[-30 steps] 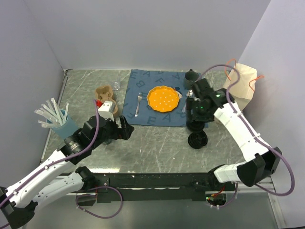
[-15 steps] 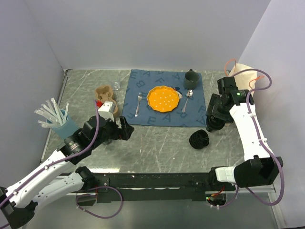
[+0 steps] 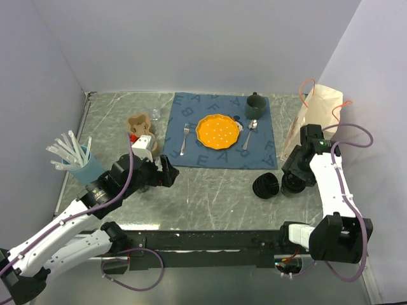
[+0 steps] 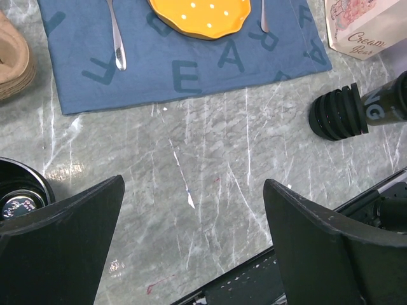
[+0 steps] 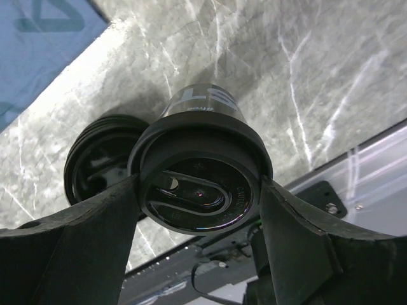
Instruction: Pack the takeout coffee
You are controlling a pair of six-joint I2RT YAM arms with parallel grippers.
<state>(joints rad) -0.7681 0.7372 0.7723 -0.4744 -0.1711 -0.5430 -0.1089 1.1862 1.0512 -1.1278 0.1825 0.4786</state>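
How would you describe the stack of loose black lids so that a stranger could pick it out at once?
Find the blue placemat in the middle of the table. On bare marble off its near right corner lies the stack of lids, beside the cup gripped in the right tool. The stack is ribbed and black; the cup is taller and plain-walled.

Orange plate [image 3: 219,131] rests on blue placemat [image 3: 216,159]; fork [image 3: 184,138] lies left of it, spoon [image 3: 250,133] right, dark green mug [image 3: 255,104] behind spoon.

Black-lidded cup [image 5: 198,136], orange dotted plate [image 3: 219,131], blue lettered mat [image 3: 210,159].
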